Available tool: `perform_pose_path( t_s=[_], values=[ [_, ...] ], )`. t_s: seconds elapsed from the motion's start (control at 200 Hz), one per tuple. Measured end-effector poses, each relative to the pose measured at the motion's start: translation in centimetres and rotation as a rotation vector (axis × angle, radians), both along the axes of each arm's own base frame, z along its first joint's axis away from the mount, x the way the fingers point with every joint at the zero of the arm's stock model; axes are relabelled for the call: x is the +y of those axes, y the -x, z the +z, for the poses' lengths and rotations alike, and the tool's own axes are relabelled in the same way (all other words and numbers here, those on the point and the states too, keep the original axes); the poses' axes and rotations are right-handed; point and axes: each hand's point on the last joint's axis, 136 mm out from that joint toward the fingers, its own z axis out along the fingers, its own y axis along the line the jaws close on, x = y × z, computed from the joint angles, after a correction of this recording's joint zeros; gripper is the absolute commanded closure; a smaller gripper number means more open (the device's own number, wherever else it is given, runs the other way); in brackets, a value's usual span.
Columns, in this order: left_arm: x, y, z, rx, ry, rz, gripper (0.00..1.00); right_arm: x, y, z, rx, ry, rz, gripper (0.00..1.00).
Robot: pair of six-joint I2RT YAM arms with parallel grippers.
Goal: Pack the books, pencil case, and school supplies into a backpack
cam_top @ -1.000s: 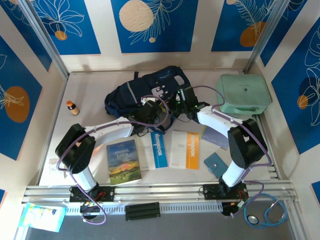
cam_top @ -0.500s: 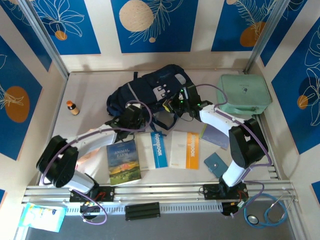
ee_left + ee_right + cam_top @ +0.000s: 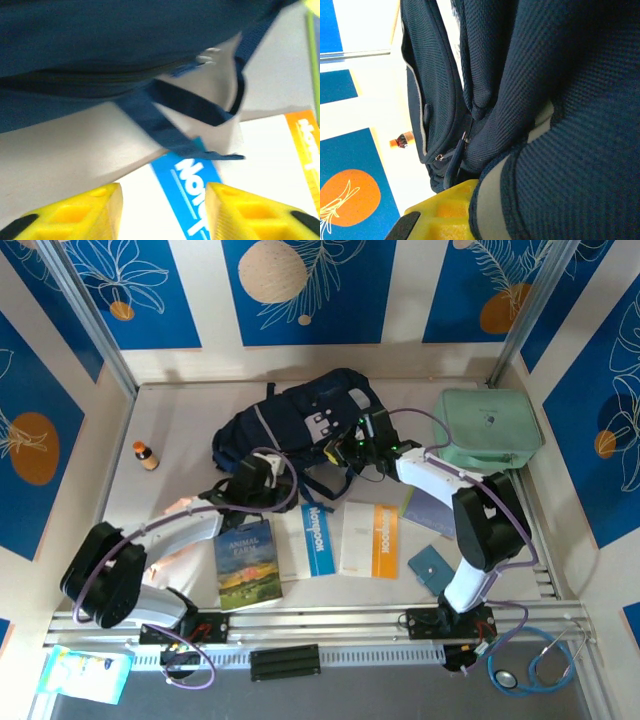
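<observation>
The navy backpack (image 3: 290, 420) lies at the back centre, and its fabric (image 3: 560, 100) shows close up in the right wrist view. My right gripper (image 3: 347, 448) is shut on the backpack's edge; grey-trimmed cloth drapes over its yellow finger (image 3: 442, 212). My left gripper (image 3: 258, 480) (image 3: 162, 202) hangs open and empty over the blue-band book (image 3: 318, 537) (image 3: 192, 190), just in front of the backpack (image 3: 100, 45). Animal Farm (image 3: 246, 562) and the orange-band book (image 3: 372, 538) lie flat beside it. A teal booklet (image 3: 432, 570) lies near right. The mint-green pencil case (image 3: 487, 428) sits at the back right.
A small orange-capped bottle (image 3: 146, 455) stands at the left. A pale purple notebook (image 3: 432, 510) lies by the right arm. Dark backpack straps (image 3: 175, 110) trail onto the blue-band book. Walls enclose the table on three sides; a rail runs along the near edge.
My left gripper has let go, pulled back from the backpack toward the near left and opened. The right gripper has kept its hold on the backpack, barely moving.
</observation>
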Motion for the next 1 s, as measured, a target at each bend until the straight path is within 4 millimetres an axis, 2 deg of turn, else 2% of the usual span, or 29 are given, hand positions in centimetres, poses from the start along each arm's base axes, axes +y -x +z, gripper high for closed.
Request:
perform_pose_path(
  t_s=[0.155, 0.375, 0.505, 0.615, 0.785, 1.0],
  values=[
    [-2.6, -0.8, 0.2, -0.034, -0.025, 0.028, 0.43, 0.2, 0.0, 0.3, 0.002, -0.010, 0.001, 0.95],
    [-3.7, -4.3, 0.1, -0.080, -0.113, 0.178, 0.53, 0.5, -0.4, 1.1, -0.012, -0.028, -0.001, 0.95],
    [-3.6, -6.0, 0.7, -0.097, -0.143, 0.260, 0.57, 0.6, -0.4, 1.2, -0.013, -0.034, -0.001, 0.95],
    [-3.2, -6.4, 0.7, -0.089, -0.161, 0.319, 0.68, 0.7, -0.6, 1.5, -0.022, -0.040, 0.000, 0.95],
    [-2.5, -7.0, 0.7, -0.093, -0.198, 0.381, 0.78, 0.7, -0.7, 1.8, -0.029, -0.045, 0.001, 0.95],
    [-2.2, -7.3, 0.7, -0.099, -0.216, 0.403, 0.80, 0.8, -0.7, 1.8, -0.029, -0.047, 0.000, 0.95]
  ],
)
